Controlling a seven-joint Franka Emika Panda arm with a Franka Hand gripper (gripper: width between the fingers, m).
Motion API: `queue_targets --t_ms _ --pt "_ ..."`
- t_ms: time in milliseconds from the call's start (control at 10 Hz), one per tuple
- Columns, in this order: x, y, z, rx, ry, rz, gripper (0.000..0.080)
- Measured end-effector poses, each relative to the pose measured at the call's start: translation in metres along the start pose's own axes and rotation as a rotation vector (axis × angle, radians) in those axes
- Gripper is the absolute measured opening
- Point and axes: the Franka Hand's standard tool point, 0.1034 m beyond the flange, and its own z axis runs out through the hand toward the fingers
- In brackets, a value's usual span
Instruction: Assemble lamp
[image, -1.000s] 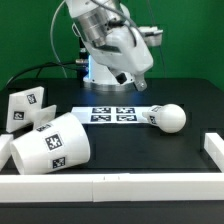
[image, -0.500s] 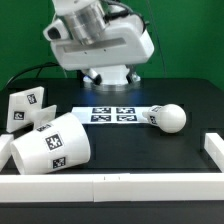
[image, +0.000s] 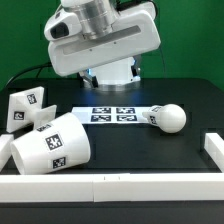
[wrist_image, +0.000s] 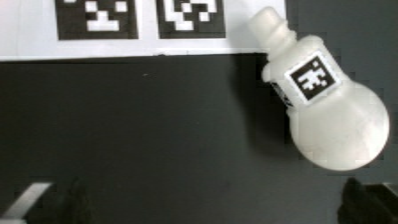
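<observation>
The bulb (image: 168, 117) lies on its side on the black table, round head toward the exterior view's right, ribbed neck at the marker board (image: 112, 114). It also shows in the wrist view (wrist_image: 320, 95), tag up. The wedge-like base (image: 28, 106) stands at the exterior view's left. The large shade (image: 52, 145) lies on its side in front of it. My gripper (wrist_image: 210, 205) is open and empty, its dark fingertips (wrist_image: 50, 203) wide apart, well above the table, with the bulb off to one side. In the exterior view the arm's wrist (image: 105, 45) hangs high over the marker board.
A low white wall (image: 110, 185) runs along the table's front edge. A white bracket (image: 212, 150) stands at the exterior view's right. The marker board also shows in the wrist view (wrist_image: 107, 30). Black cables run behind the arm at the left.
The arm's wrist has turned from an angled pose to face the exterior camera squarely, and shifted a little up and left. The lamp parts have not moved.
</observation>
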Motion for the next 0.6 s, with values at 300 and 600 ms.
queue_targets --t_ms 300,600 --pt "-0.004 0.027 -0.005 -0.092 -0.042 -0.346 0.0698" --pt "0.008 0.027 -0.007 -0.256 -0.047 -0.744 0.0698"
